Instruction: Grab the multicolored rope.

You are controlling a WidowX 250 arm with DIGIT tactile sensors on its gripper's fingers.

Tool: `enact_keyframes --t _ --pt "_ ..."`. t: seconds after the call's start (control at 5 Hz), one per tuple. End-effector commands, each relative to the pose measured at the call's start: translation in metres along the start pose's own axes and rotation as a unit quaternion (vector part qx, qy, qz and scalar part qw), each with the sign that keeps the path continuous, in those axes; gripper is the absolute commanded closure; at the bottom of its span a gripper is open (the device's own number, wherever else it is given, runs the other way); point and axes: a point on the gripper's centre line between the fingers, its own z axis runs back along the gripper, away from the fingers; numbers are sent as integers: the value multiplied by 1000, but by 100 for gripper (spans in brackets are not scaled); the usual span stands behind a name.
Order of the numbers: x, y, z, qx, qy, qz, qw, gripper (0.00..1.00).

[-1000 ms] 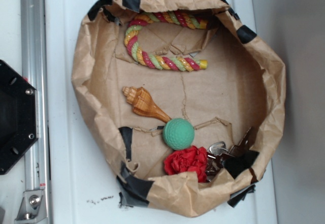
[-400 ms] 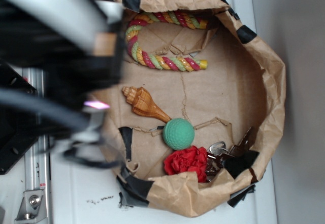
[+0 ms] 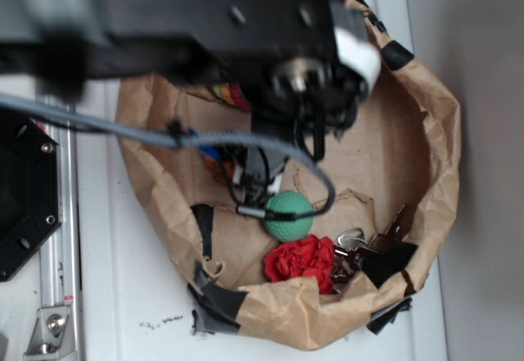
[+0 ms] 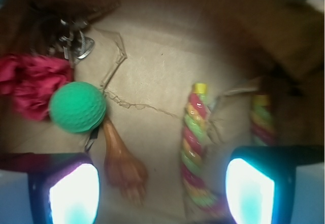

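The multicolored rope (image 4: 195, 148), twisted in red, yellow and light green, lies on the brown paper floor of the bag; in the wrist view one leg runs up between my fingers, nearer the right one, and the other leg (image 4: 262, 118) shows further right. In the exterior view my arm covers nearly all of it; only a scrap of the rope (image 3: 232, 95) shows. My gripper (image 4: 161, 193) hangs above it, open, with nothing between its glowing pads (image 4: 250, 192).
An orange-brown shell (image 4: 122, 165) lies between my fingers near the left one. A green dimpled ball (image 3: 288, 215), a red fabric wad (image 3: 301, 259) and metal keys (image 3: 354, 242) sit toward one side. Crumpled paper bag walls (image 3: 438, 160) ring the floor.
My arm has swung in from the left and now hovers over the bag, covering the rope and the shell in the exterior view. Nothing in the bag has moved.
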Motion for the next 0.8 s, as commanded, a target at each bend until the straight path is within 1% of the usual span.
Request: enact_keyframes --t 0.0,0.2,0.4,0.6 --pt "-7 -16 -44 -7 13 12 1000 0" --pt "1 3 -53 -11 43 8 999 0" --pt "5 30 -60 -15 49 16 999 0" --pt "6 35 -67 -29 56 26 998 0"
